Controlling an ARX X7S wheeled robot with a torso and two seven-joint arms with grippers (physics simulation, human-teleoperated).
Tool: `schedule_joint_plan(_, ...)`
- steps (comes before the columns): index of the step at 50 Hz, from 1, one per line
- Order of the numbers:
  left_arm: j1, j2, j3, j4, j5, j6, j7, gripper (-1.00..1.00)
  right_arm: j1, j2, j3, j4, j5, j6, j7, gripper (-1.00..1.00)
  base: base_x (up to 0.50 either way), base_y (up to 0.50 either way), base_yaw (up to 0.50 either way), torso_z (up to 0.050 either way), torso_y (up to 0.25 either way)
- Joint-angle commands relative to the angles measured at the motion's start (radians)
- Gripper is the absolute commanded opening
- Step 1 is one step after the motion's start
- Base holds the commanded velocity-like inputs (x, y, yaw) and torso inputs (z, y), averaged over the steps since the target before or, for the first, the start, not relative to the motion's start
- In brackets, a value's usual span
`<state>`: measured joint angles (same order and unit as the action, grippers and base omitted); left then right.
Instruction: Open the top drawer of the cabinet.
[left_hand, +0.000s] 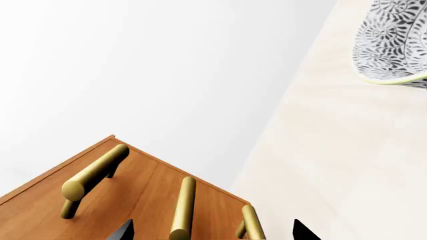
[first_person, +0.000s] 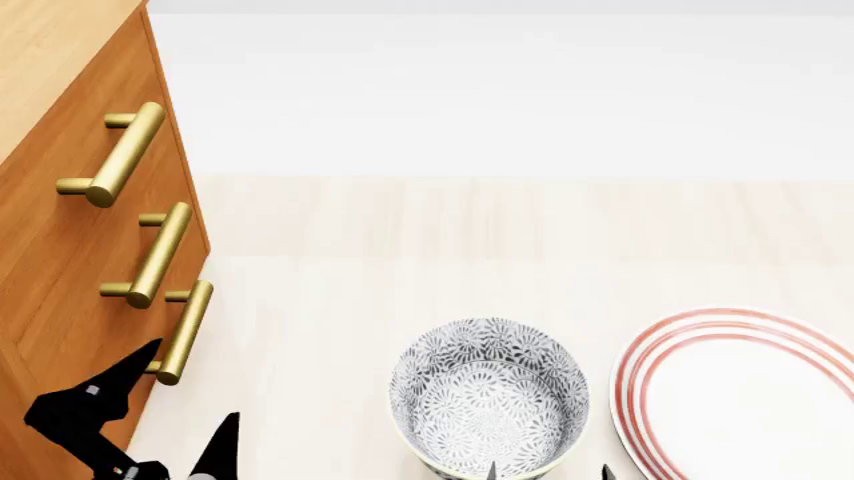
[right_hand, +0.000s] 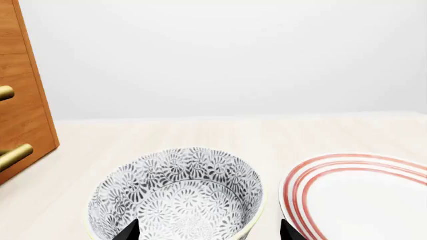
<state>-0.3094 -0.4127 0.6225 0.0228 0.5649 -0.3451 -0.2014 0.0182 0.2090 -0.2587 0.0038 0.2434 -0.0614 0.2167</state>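
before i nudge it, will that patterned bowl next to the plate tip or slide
The patterned bowl looks ceramic, so probably rigid and breakable. Its tall, steep walls suggest a high push could tip it; a low push would more likely slide it on the smooth pale floor. It stands close beside the red-ringed plate, so it might knock that.

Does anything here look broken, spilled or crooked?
Nothing stands out. The cabinet has all three drawers shut flush, handles parallel. The patterned bowl stands upright and empty beside the red-rimmed plate, and neither looks chipped.
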Motion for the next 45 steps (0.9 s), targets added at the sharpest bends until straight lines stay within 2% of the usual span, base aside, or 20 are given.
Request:
schedule_joint_plan(1, -0.063, -0.004, 0.016, 0.03, 0.121, -0.073, 0.071, 1.0, 0.002, -0.014, 0.019, 0.0, -0.008, 0.001, -0.017, 1.0, 0.0, 0.0, 0.0, 0.0, 0.0)
schedule_joint_plan(20, -0.142, -0.041, 0.035, 0.106, 0.215, -0.132, 0.148, 1.0, 0.002, -0.009, 0.009, 0.005, 0.004, 0.0, -0.012, 1.0, 0.0, 0.0, 0.0, 0.0, 0.0)
schedule_joint_plan(45, -0.247, -0.092, 0.069, 0.115, 0.313, -0.153, 0.229, 1.0, -0.001, 0.0, -0.006, 0.006, 0.01, -0.007, -0.004, 1.0, 0.0, 0.0, 0.0, 0.0, 0.0)
